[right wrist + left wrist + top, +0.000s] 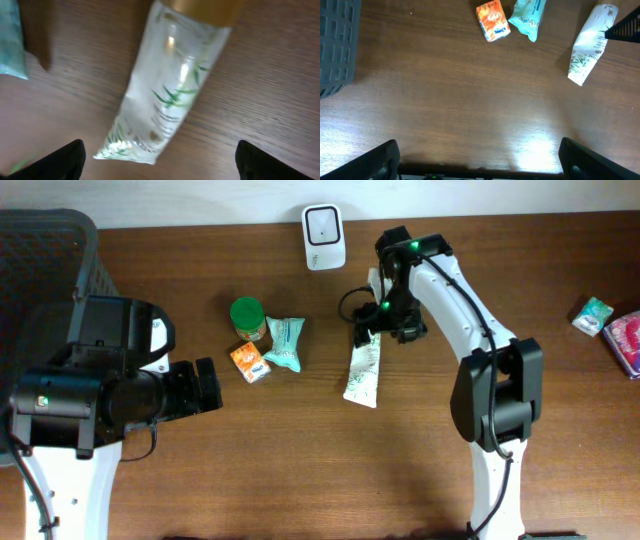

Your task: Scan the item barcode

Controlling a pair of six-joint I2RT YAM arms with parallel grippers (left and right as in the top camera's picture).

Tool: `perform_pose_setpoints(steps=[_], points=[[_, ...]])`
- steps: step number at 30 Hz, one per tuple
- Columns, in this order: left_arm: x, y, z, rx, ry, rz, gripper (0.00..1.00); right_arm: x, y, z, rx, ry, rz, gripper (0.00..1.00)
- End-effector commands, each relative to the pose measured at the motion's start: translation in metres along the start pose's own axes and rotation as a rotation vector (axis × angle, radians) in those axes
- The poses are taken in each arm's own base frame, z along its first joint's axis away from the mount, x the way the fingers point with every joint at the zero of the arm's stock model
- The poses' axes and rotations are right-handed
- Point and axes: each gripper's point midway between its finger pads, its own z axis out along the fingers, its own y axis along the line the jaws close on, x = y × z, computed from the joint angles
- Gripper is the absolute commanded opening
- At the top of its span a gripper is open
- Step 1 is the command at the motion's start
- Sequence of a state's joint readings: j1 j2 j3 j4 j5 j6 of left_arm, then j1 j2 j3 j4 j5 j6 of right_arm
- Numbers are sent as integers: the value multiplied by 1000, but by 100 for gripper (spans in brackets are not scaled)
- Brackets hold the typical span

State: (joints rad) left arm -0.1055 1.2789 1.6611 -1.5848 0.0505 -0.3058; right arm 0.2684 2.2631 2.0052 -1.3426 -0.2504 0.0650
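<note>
Both pairs of jaws stand spread wide, grasping nothing. The right gripper (160, 155) hovers over the white soft plastic tube printed with green leaves (165, 90), which lies flat on the brown wooden table (300, 460), just right of a teal packet (285, 343) and below the white barcode scanner (324, 223). The left gripper (480, 152) hangs near a small orange carton (493, 20).
</note>
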Motion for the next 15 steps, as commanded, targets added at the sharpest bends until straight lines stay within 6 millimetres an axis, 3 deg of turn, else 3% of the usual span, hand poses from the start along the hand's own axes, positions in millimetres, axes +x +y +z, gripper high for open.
perform_pose_setpoints(steps=[1, 9, 12, 15], points=[[-1, 1, -3, -3, -16, 8, 99, 2, 6, 22, -50, 46, -23, 86], [-1, 1, -3, -2, -16, 8, 99, 19, -3, 58, -52, 144, 9, 82], [-1, 1, -3, -3, -16, 8, 99, 16, 11, 60, -138, 134, 11, 65], [-1, 1, -3, -3, -16, 8, 99, 12, 25, 60, -191, 116, -5, 61]])
